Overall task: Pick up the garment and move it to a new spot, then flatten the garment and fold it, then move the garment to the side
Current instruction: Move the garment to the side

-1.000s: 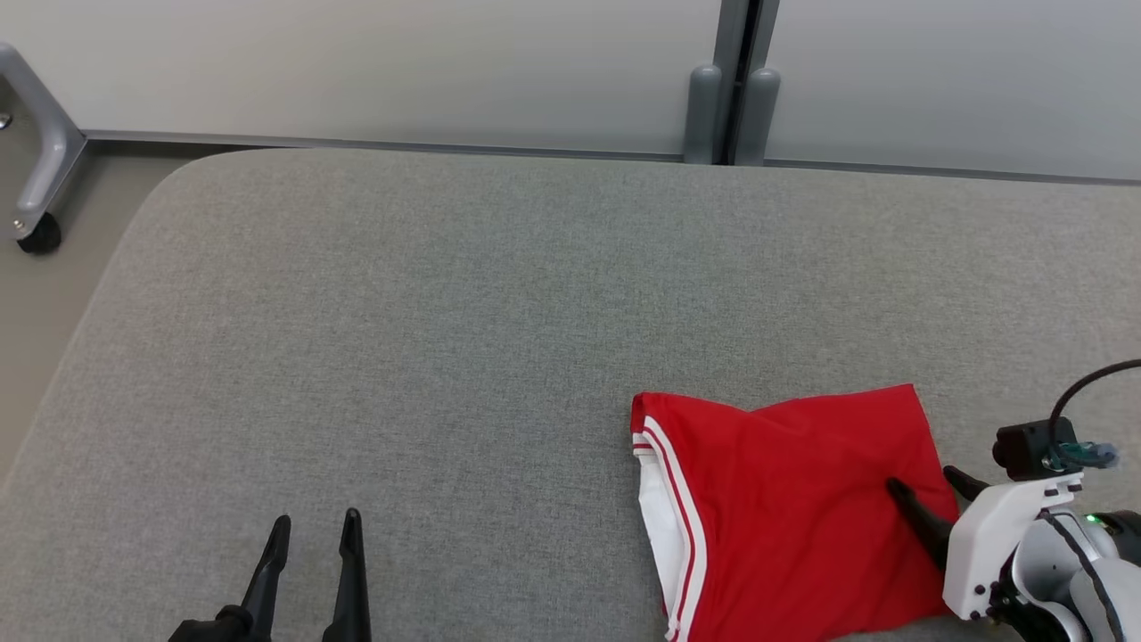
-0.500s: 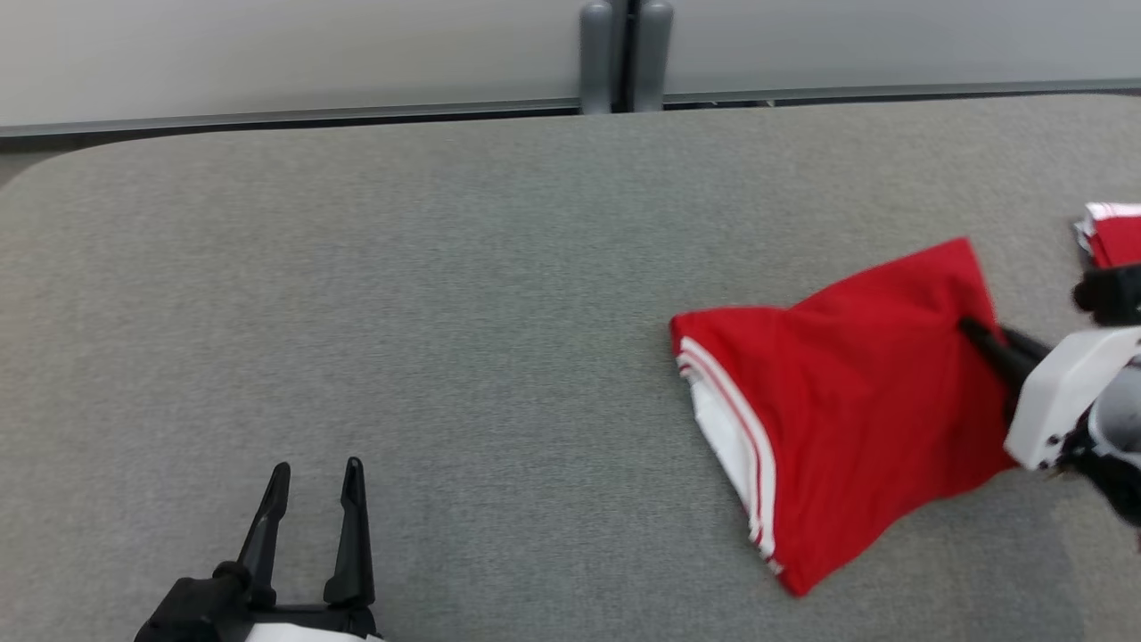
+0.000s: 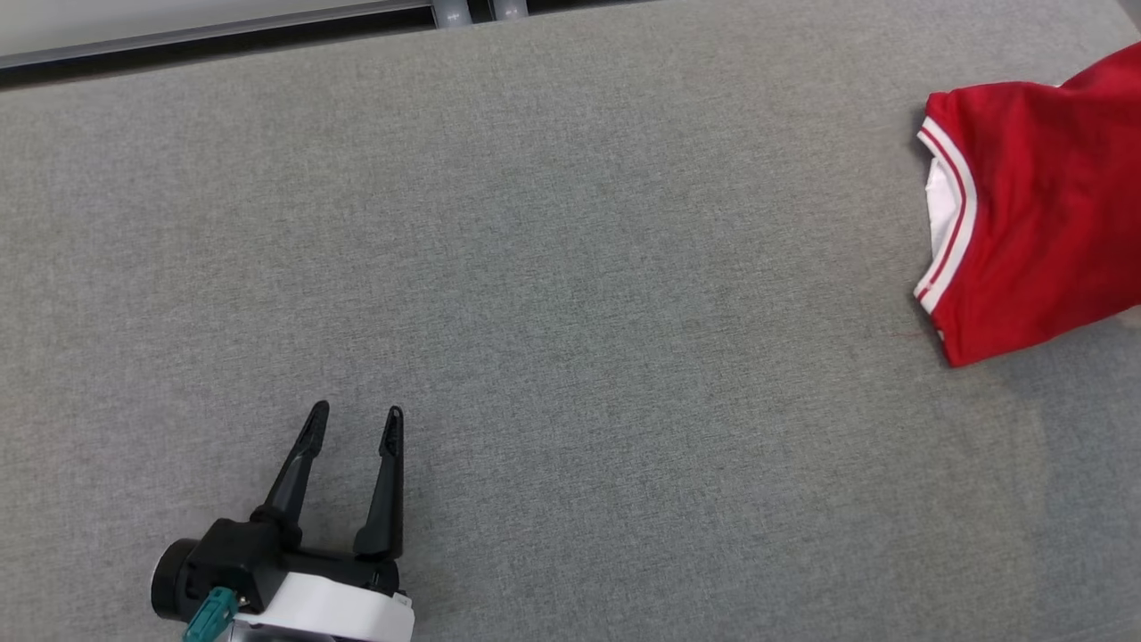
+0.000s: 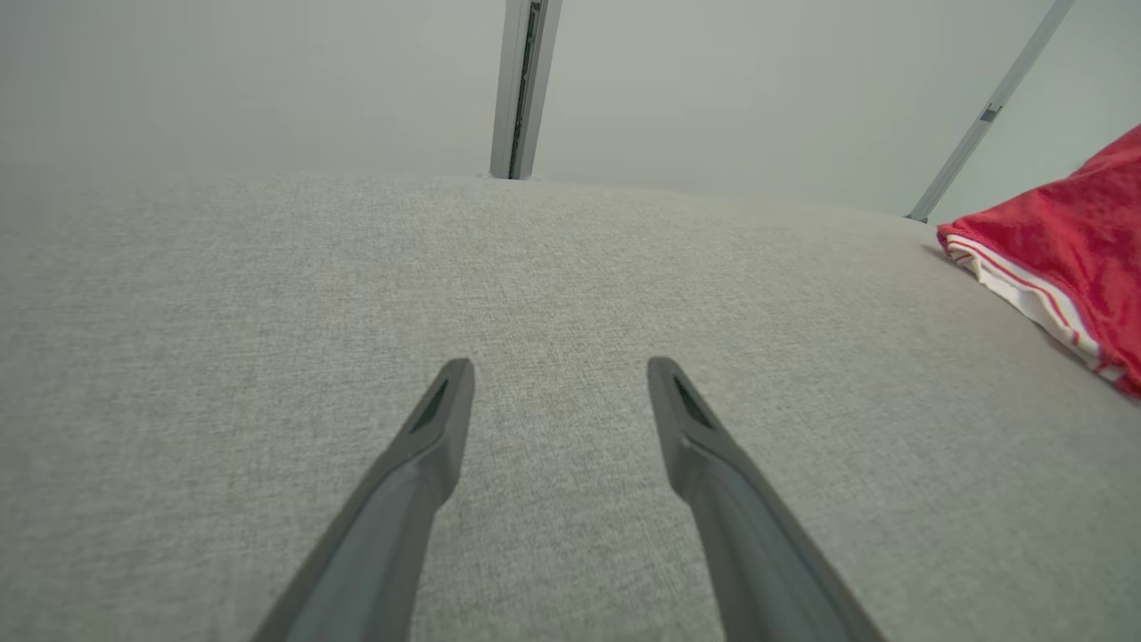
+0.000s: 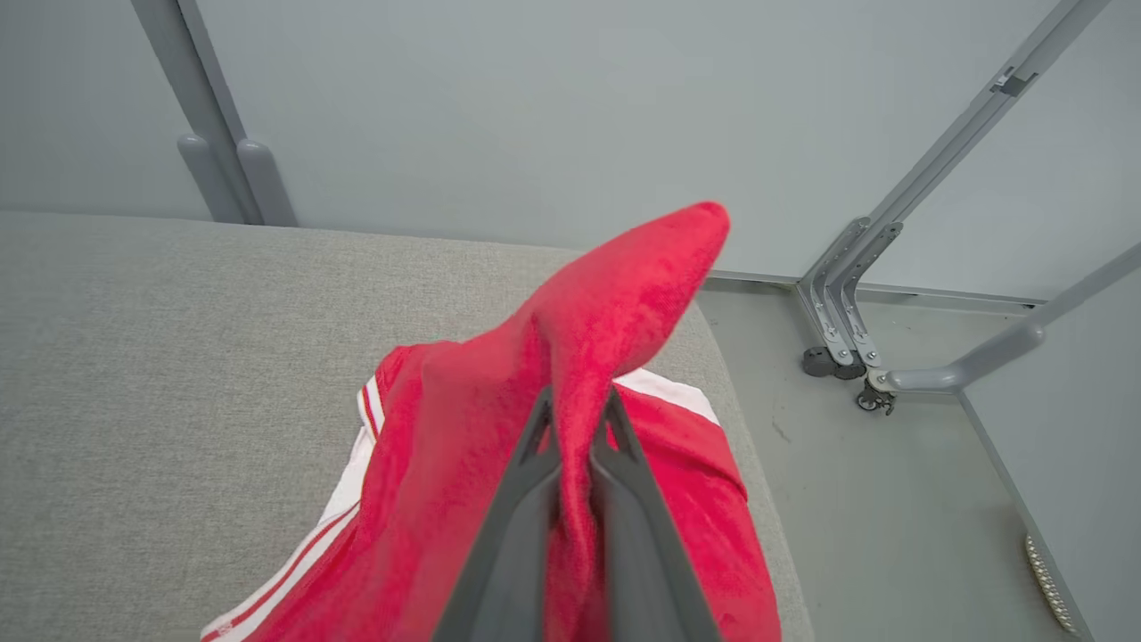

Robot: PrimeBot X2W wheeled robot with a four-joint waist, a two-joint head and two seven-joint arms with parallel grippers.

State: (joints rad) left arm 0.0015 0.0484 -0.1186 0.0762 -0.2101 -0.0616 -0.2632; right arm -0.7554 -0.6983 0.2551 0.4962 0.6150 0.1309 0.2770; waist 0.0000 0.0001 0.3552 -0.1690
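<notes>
The red garment (image 3: 1043, 214), trimmed with white bands and thin red stripes, sits at the far right of the grey padded table (image 3: 570, 267), running off the right edge of the head view. Its striped hem faces left, and its near-left corner lies on the padding.

In the right wrist view the right gripper (image 5: 578, 399) is clenched on the garment. The two dark fingers (image 5: 513, 535) are pressed close together, with a ridge of red cloth pinched between them. From that pinch a fold rises above the fingertips and ends in a point, while the rest hangs down and to the left, its white and red stripes trailing to the padding. Beneath and just right of the fingers, more red cloth with a white band lies by the table's right edge. Whether it belongs to the same garment cannot be told.

The left gripper (image 3: 357, 412) is at the near left, well apart from the garment. Its jaws are spread wide with nothing between them, and its fingers point toward the far side, low over bare padding.

Beyond the table stand pale wall panels (image 5: 535, 107). To its right, a grey metal frame (image 5: 842, 303) stands on the floor (image 5: 891, 517).
</notes>
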